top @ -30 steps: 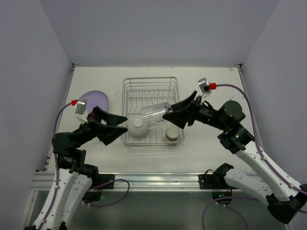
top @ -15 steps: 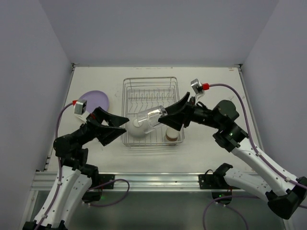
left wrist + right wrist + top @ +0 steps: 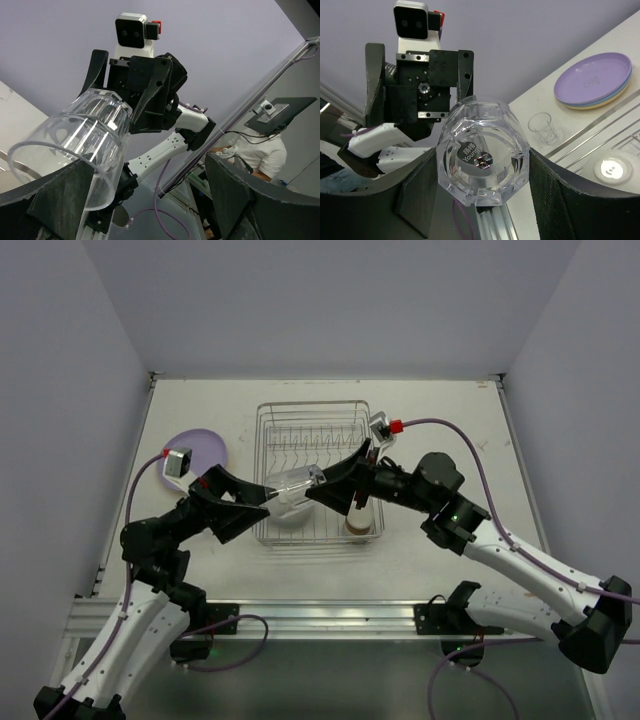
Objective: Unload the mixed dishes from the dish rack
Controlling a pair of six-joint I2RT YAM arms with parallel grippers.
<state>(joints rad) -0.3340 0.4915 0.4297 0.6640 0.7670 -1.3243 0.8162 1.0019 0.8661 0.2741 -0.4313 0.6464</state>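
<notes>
Over the front-left part of the dish rack (image 3: 313, 405), right gripper (image 3: 318, 488) is clamped on the base end of a clear glass (image 3: 292, 483), held on its side above the wires with its mouth toward the left gripper (image 3: 265, 502). That one has its jaws spread wide, one finger on either side of the glass's rim (contact with the rim: can't tell from any view). Below, the rack holds the white bowl (image 3: 285, 517) and brown cup (image 3: 358, 524); purple plate (image 3: 205, 448) tops a stack on the table (image 3: 450, 410) left of the rack, small glass (image 3: 542, 127) near it.
</notes>
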